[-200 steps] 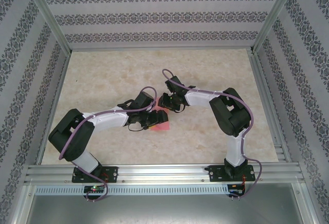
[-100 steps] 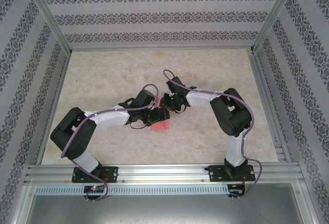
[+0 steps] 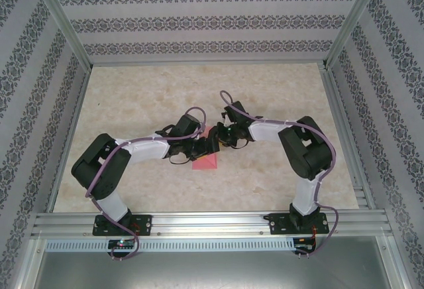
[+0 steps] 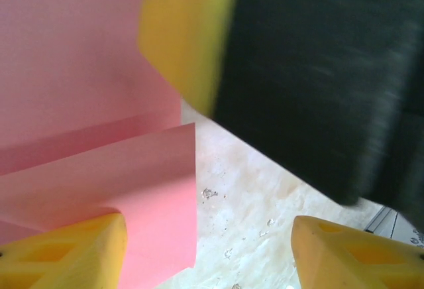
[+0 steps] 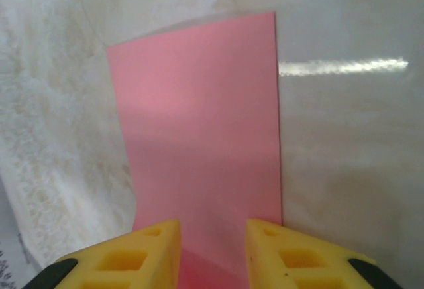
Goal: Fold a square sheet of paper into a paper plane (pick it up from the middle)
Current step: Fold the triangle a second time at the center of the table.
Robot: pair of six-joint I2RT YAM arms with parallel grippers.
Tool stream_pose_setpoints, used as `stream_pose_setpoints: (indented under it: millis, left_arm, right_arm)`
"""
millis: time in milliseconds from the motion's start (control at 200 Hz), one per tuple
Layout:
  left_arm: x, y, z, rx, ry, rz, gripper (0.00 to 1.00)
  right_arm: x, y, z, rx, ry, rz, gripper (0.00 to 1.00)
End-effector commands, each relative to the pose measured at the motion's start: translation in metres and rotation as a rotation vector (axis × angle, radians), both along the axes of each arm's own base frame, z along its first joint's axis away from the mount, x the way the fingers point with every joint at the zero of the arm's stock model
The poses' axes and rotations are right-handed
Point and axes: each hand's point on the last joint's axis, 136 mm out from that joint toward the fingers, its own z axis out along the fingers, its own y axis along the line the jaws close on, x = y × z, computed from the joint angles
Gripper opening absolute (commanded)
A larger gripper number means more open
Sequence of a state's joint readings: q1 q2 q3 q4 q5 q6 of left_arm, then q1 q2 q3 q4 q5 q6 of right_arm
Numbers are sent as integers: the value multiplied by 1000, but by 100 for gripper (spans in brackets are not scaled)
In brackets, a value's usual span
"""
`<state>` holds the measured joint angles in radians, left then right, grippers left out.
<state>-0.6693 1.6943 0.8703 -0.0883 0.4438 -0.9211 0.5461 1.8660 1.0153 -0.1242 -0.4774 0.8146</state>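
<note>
The square sheet of paper is salmon pink and lies on the table between the two arms, part of it under the left gripper. In the left wrist view the paper shows a folded layer on top. My left gripper is open, its left fingertip over the paper's edge and the other over bare table. The right gripper's yellow-and-black finger hangs close above. My right gripper is open, its jaws a little apart, and the paper runs away from the gap, curving up near the fingers.
The marbled table top is walled by patterned panels on three sides. An aluminium rail with both arm bases runs along the near edge. The two grippers meet almost touching at mid-table.
The left gripper slid right along the paper and narrowed slightly. The right arm's elbow swung right and its gripper shifted a little right. The paper moved slightly toward the near edge.
</note>
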Motion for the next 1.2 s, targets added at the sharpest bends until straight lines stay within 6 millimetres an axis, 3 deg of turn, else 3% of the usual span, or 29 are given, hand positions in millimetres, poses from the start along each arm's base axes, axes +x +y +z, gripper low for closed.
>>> stream_pose_setpoints:
  millis: [0,240,450,1194]
  left_arm:
    - [11,0,6,-14,-49,2,63]
    - [9,4,1,3,-35,9,45]
    - [7,11,-6,44,-21,21,36]
    - [6,16,-18,87,10,41,24]
  right_arm:
    - [4,5,42,101,-118,54,33]
    - [-16,-11,25,33,-99,90,29]
    - [-28,-14,12,9,-80,123,27]
    - [-48,-4,6,24,-67,214,22]
